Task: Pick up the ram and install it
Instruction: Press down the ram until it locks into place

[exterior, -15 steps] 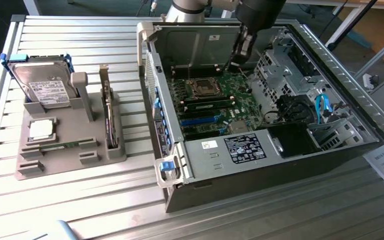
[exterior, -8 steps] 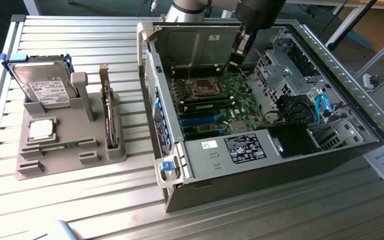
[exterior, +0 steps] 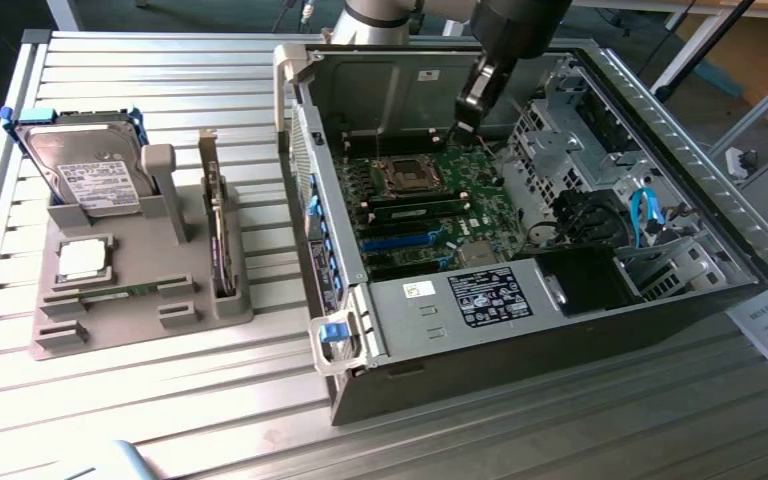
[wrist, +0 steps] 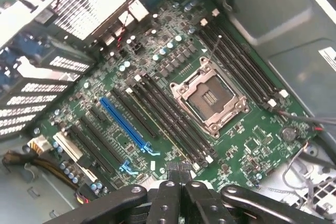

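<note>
Ram (exterior: 418, 212) seated in motherboard (wrist: 173, 103) slot; gripper (wrist: 181, 174) closed above

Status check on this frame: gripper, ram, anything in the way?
Gripper jaws shut, empty, above motherboard inside case. One ram lies in grey holder, apart from gripper. No obstruction seen.

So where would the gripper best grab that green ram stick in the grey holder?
Probably its upper long edge, mid-length, coming from above: the ram sits sunk in a slot of the grey holder, so just that edge is free.
</note>
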`<state>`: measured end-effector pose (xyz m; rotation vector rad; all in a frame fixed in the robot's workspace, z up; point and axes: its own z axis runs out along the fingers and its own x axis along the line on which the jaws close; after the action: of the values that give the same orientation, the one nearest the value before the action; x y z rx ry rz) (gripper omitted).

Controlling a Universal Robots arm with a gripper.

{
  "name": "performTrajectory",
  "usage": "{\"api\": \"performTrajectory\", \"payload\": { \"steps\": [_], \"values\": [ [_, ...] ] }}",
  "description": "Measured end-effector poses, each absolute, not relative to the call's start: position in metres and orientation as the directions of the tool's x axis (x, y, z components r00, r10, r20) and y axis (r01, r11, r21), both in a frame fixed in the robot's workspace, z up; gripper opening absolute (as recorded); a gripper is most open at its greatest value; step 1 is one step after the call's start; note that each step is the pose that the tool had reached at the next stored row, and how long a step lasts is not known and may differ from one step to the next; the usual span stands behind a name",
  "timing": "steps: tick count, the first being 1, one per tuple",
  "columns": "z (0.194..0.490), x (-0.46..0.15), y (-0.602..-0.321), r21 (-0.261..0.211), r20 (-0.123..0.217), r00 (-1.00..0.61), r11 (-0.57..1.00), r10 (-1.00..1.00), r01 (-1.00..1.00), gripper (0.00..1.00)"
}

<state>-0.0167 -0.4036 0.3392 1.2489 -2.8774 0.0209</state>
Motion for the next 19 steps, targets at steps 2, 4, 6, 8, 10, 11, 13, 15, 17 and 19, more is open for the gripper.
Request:
{"api": "performTrajectory", "payload": {
  "steps": [2,4,6,8,10,11,13,15,17,19],
  "values": [
    [0.3392,-0.0167,-0.4036,-0.010,0.010,-0.712,0.712,-0.702,-0.702,0.11],
    [0.3392,-0.0167,-0.4036,-0.010,0.010,-0.736,0.736,-0.677,-0.677,0.11],
    [0.3392,-0.0167,-0.4036,-0.010,0.010,-0.754,0.754,-0.657,-0.657,0.11],
    [0.3392,-0.0167,-0.4036,-0.010,0.010,-0.787,0.787,-0.617,-0.617,0.11],
    [0.3392,-0.0167,-0.4036,-0.010,0.010,-0.807,0.807,-0.590,-0.590,0.11],
    [0.3392,-0.0167,-0.4036,-0.010,0.010,-0.818,0.818,-0.576,-0.576,0.11],
    [0.3391,-0.0167,-0.4036,-0.010,0.010,-0.846,0.846,-0.533,-0.533,0.11],
    [0.3391,-0.0167,-0.4036,-0.010,0.010,-0.869,0.869,-0.494,-0.494,0.11],
    [0.3392,-0.0167,-0.4036,-0.010,0.010,-0.884,0.884,-0.467,-0.467,0.11],
    [0.3391,-0.0167,-0.4036,-0.010,0.010,-0.898,0.898,-0.440,-0.440,0.11]
  ]
}}
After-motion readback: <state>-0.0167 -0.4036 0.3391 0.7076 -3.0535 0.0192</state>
